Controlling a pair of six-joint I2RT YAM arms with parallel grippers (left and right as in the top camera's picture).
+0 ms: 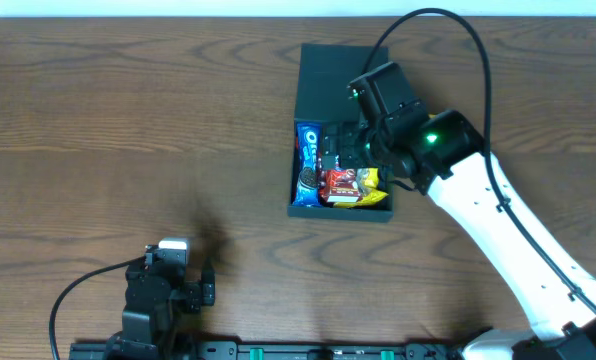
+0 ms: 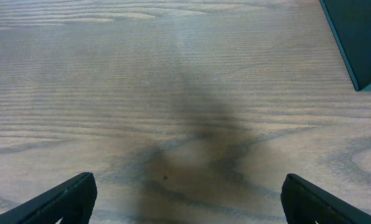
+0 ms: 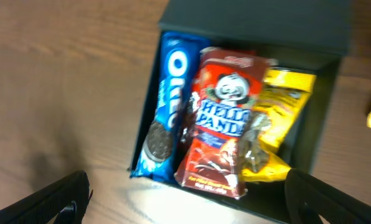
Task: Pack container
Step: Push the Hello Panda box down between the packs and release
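Right gripper point(image 3: 185, 204) jaws apart, just above open container point(image 3: 260, 25), snacks point(image 3: 226, 118) inside

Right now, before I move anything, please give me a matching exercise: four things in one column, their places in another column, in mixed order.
1. Oreo packet
2. Hello Panda packet
3. yellow snack packet
4. left end effector

A. middle of the container
B. over bare table, away from the container
C. container's right side
D. container's left side

Pairs: 1-D, 2-A, 3-C, 4-B
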